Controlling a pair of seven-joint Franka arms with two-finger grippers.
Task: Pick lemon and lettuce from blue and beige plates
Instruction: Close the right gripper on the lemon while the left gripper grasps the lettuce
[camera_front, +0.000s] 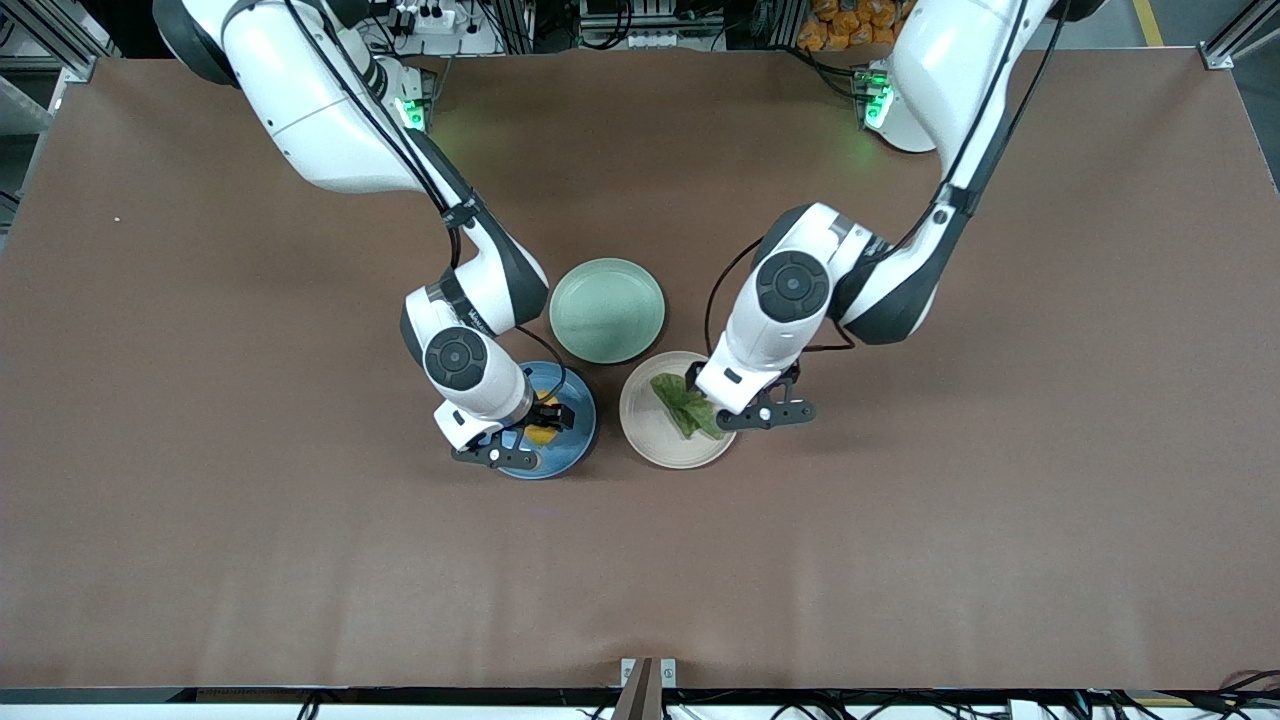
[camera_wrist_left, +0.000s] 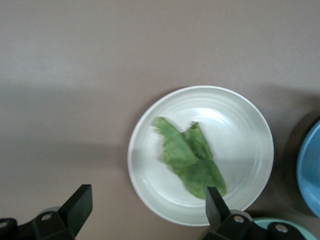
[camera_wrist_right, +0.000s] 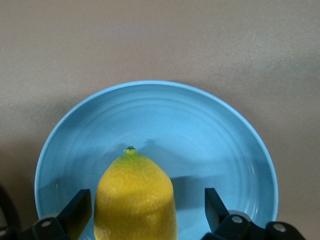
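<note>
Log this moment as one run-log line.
right gripper: open, straddling lemon on blue plate | left gripper: open, over lettuce on beige plate | nothing lifted

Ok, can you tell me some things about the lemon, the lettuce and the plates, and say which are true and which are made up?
1. The lemon sits on the blue plate. True.
2. The lettuce lies on the green plate. False: it lies on the beige plate; the green plate holds nothing.
3. The right gripper is open with the lemon between its fingers. True.
4. The left gripper is shut on the lettuce. False: it is open over the beige plate.
5. The green plate is nearest the front camera. False: it is farthest.
</note>
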